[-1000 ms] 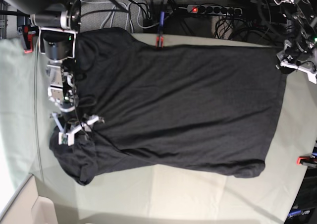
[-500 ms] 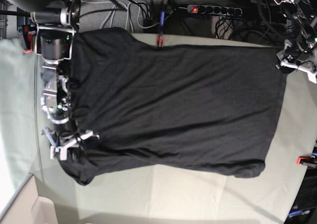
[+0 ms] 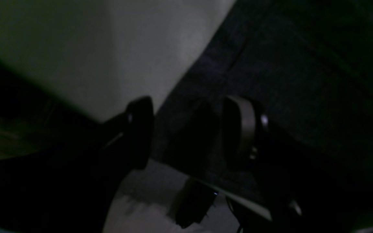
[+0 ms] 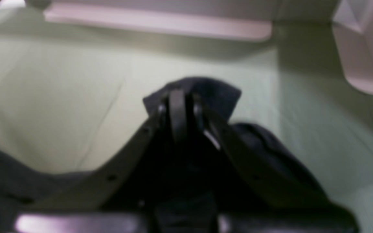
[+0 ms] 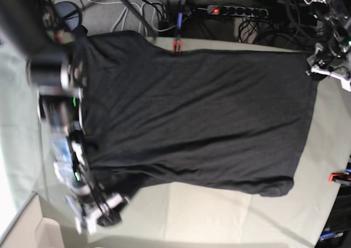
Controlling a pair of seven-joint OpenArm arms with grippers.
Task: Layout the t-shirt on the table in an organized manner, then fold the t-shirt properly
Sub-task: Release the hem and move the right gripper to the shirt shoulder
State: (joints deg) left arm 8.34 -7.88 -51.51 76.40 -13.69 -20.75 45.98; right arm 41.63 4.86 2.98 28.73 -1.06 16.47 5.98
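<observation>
Sleeve pinched and on the move

My right end effector (image 4: 181, 106) has clamped onto the shirt (image 5: 197, 116) sleeve, dragging it toward the worktop (image 5: 219, 215) corner; my left end effector (image 3: 186, 129) stays half-open at the hem corner.

Close, blurred view down the right hand (image 4: 180, 110), its two dark fingers (image 4: 177, 113) pressed together on a peak of the dark t-shirt (image 4: 202, 89) (more of it trails low at left). Pale green desk (image 4: 76, 97) cloth lies behind, with a pinkish-white ledge (image 4: 157, 22) beyond.
</observation>
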